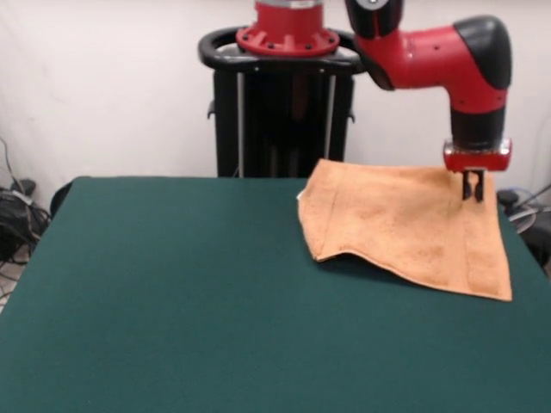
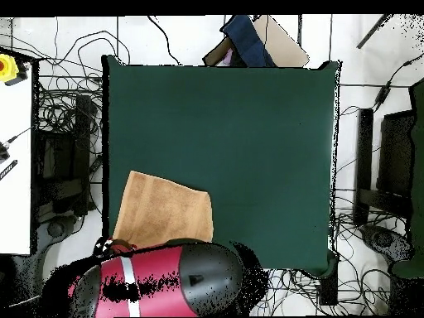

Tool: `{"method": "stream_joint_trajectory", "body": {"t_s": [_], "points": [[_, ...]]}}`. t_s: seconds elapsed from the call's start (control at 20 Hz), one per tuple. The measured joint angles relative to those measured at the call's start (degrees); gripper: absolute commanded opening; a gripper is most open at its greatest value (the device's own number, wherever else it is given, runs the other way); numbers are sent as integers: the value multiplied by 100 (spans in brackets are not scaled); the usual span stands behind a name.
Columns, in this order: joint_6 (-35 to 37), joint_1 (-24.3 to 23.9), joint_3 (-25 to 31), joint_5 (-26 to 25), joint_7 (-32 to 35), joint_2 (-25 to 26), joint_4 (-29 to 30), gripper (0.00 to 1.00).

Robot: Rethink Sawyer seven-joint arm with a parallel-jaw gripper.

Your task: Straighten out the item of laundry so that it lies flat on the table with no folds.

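Note:
The orange-tan towel (image 1: pixel 400 224) lies on the far right part of the dark green table (image 1: pixel 189 301). Its near left edge is lifted a little and casts a shadow, and its outline is skewed, not square. My gripper (image 1: pixel 473 191) hangs straight down from the red arm. Its tips rest on the towel near its far right corner, with the jaws close together. I cannot see whether any cloth is pinched between them. In the overhead view the towel (image 2: pixel 161 211) sits at the table's (image 2: pixel 248 141) lower left corner. The arm (image 2: pixel 157 281) hides the gripper there.
The black pedestal (image 1: pixel 284 103) stands behind the table's far edge. Cables and boxes lie on the floor around the table (image 2: pixel 58 141). The towel's right edge lies close to the table's right edge in the front view.

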Motion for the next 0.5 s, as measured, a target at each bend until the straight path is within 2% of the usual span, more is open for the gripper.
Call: {"method": "stream_joint_trajectory", "body": {"t_s": [0.3,0.35,0.5], "points": [[1,177,18,240,1,-47,-10,0],[2,244,30,329,1,-104,-10,100],[1,266,40,352,1,-121,-10,100]]}}
